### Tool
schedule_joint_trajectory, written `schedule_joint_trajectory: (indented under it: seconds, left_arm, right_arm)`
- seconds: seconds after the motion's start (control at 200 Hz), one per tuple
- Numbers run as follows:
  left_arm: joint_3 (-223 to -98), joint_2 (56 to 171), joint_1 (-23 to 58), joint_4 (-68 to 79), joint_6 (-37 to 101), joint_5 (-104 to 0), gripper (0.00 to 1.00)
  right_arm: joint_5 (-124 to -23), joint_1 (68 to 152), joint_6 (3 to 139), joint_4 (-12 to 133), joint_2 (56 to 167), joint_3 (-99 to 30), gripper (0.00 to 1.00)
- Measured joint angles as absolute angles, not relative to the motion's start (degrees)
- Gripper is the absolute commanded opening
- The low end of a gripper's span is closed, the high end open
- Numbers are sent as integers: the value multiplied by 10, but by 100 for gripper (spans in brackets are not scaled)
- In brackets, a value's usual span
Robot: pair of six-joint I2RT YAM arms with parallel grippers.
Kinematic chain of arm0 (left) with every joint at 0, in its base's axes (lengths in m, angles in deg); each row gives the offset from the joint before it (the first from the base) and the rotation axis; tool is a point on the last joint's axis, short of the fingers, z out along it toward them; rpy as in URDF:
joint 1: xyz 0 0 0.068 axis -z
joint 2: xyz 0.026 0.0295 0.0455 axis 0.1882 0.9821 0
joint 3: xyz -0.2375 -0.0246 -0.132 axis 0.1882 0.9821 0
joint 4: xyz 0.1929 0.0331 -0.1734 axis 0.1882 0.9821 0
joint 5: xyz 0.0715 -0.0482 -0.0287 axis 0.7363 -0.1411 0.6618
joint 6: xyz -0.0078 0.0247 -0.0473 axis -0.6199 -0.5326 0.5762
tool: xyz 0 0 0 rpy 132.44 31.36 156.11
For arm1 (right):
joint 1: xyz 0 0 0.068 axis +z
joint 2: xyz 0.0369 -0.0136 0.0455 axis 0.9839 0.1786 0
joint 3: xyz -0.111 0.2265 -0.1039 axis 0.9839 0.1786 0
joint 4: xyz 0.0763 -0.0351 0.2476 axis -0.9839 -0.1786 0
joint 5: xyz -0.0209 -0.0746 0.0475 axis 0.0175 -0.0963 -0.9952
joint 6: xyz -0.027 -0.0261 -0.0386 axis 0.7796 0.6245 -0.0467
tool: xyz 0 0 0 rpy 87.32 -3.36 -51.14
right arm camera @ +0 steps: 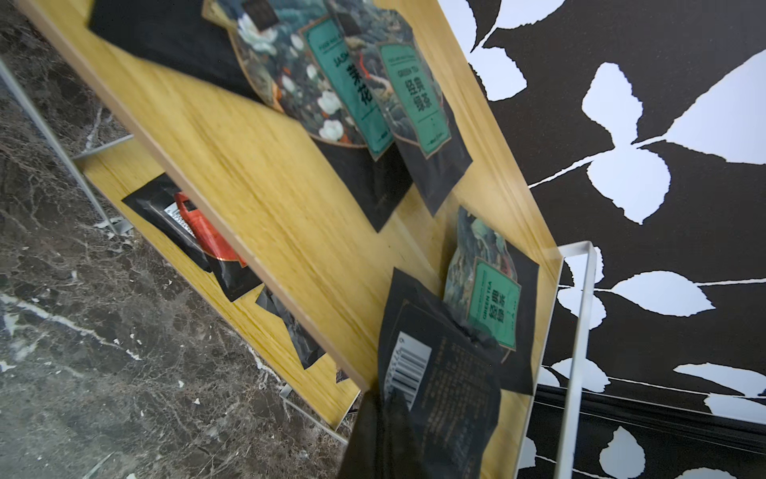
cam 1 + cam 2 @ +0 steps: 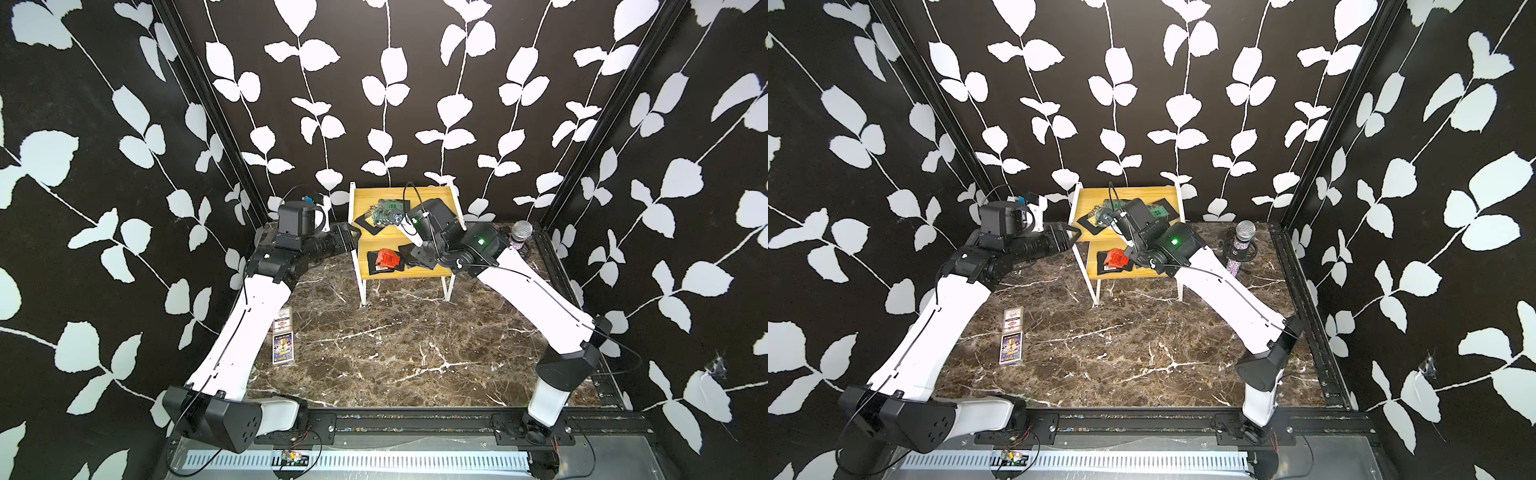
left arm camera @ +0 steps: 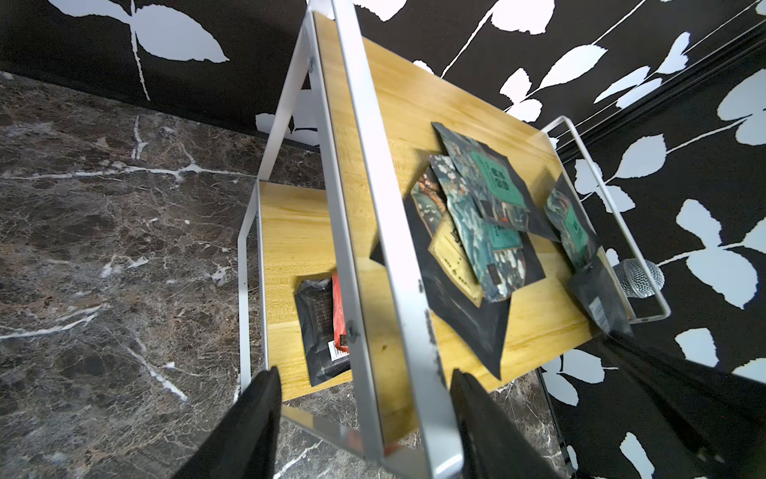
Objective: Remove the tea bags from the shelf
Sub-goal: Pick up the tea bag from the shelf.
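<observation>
The small two-tier shelf (image 2: 376, 195) of yellow boards on a thin white frame holds about seven flat black tea bags (image 3: 476, 232) on its upper board and some three on the lower; overlap makes the count unsure. The right gripper (image 1: 398, 410) is pressed together on a black barcoded tea bag (image 1: 439, 373) at the upper board's end. The left gripper (image 3: 364, 398) stands spread astride the frame's side rail, its fingertips in view.

Both arms: white link shells w/ black joint housings; thin black cables; green LED on right arm (image 2: 1174, 240).
</observation>
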State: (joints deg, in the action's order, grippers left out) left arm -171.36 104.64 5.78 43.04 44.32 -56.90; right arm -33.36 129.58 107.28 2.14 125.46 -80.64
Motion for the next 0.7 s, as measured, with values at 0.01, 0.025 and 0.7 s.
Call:
schedule_joint_trajectory:
  seconds: [0.01,0.025,0.7]
  left_arm:
    - [-1714,1046,58,430,443,-569,60]
    - [-1714,1046,58,430,443,-569,60]
    - [-1714,1040,58,430,441,-567,63]
  right_arm:
    - [-334,1296,1073,21,1254,-807,0]
    - [-334,1296,1072,21,1252,-807,0]
    - [-363,1296,1045,28,1189,-842,0]
